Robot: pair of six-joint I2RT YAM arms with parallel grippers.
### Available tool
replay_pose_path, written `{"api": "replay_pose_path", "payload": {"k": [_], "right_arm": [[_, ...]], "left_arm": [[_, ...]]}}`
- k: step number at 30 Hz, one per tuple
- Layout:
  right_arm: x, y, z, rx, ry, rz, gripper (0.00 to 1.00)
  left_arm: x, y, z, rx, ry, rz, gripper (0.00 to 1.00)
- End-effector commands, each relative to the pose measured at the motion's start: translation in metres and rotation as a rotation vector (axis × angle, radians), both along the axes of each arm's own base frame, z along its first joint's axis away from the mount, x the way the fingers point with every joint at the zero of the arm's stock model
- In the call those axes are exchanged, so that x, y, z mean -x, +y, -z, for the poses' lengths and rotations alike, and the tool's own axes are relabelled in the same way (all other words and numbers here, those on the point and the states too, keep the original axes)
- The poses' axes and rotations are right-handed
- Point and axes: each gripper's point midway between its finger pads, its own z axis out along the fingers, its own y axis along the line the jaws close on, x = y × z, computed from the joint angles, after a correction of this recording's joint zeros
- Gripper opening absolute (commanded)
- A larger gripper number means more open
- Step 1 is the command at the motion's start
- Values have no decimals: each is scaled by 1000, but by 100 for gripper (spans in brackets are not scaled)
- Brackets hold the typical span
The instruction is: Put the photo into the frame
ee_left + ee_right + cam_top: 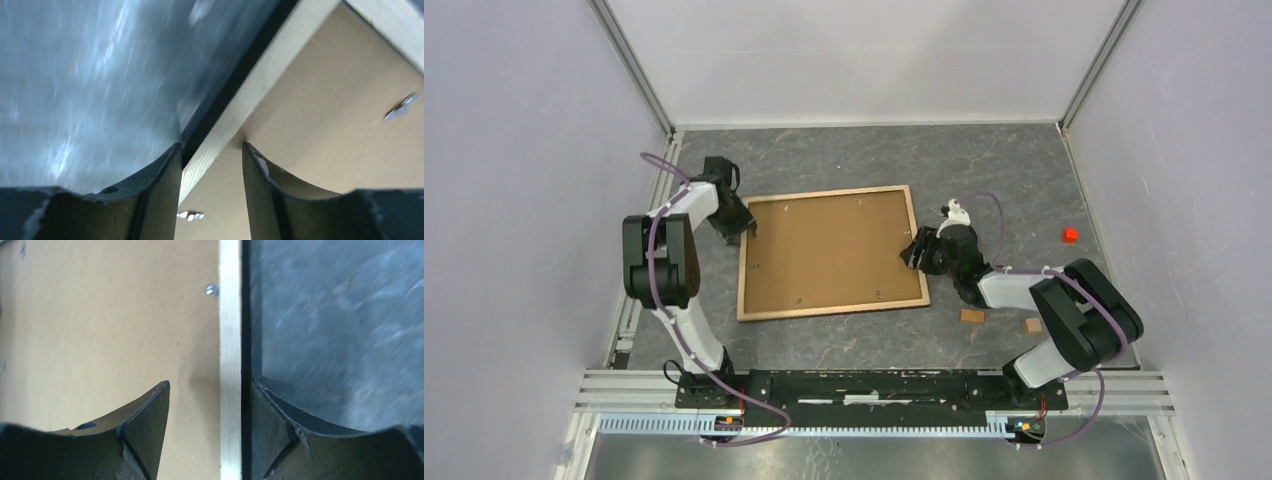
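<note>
Dark marbled surface (984,170) carries the frame (824,194), laid face down with a backing board (829,250) fitted; the photo is not seen. Each side rim is straddled, ungripped, by an open claw: left (211,146), right (210,382). Closing-up is judged current; lifting requires both claws clamped.

Overhead view from behind; wrist cameras close above opposite frame (829,193) edges

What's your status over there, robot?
Left gripper astride left rim of frame, grip unclear; right gripper open over right rim. Frame flat, brown backing up; photo not in sight. Nothing blocking.
</note>
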Motion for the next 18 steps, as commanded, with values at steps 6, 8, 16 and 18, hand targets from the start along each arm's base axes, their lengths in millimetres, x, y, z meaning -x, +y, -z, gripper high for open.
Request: {"api": "replay_pose_path", "payload": {"k": [6,8,16,18], "right_arm": [[113,89,-20,-243,4,-356,68],[117,79,-19,-190,-9,-351,71],[36,20,-87,470,-383,-289,98],[9,23,-99,621,-426,-320,98]], "left_arm": [[-151,-62,-27,215,-273,173,65],[-153,-45,-44,19,-246,183,74],[-57,-7,-145,-305,-333,80,100],[-16,-21,-151,-306,-372,94,100]]}}
